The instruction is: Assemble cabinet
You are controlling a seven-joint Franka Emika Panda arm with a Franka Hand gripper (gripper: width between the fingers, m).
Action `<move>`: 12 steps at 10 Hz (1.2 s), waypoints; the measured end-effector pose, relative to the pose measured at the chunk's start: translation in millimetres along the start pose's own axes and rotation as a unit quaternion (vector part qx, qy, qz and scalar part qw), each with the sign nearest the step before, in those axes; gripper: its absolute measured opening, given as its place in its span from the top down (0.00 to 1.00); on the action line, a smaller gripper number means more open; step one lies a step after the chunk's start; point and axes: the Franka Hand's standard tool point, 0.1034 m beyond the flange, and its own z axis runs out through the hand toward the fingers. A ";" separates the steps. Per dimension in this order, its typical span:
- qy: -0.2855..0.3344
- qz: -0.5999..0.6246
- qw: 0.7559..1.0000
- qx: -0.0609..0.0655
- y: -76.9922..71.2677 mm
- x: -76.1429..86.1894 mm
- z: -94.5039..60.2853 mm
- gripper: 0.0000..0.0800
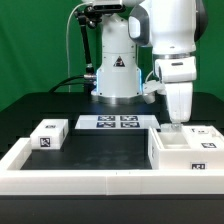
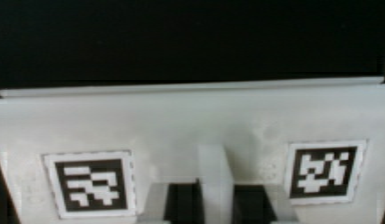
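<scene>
The cabinet body (image 1: 186, 152), a large white open box with a tag on its front, stands at the exterior view's right. My gripper (image 1: 176, 124) reaches straight down at its far side. In the wrist view my gripper (image 2: 219, 200) has its dark fingers close together on a thin white ridge, between two tags. A small white tagged block (image 1: 48, 133) lies at the exterior view's left. Another tagged white block (image 1: 205, 131) sits in the body's right half.
The marker board (image 1: 118, 122) lies flat in front of the robot's base. A long white rail (image 1: 70, 181) runs along the front and up the exterior view's left side. The table top is black.
</scene>
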 end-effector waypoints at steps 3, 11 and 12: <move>-0.001 0.000 1.000 0.000 0.2 -0.2 -0.7 0.92; -0.032 -0.003 0.999 -0.015 14.2 -10.5 -55.0 0.91; -0.032 -0.003 0.999 -0.016 17.8 -17.3 -55.5 0.91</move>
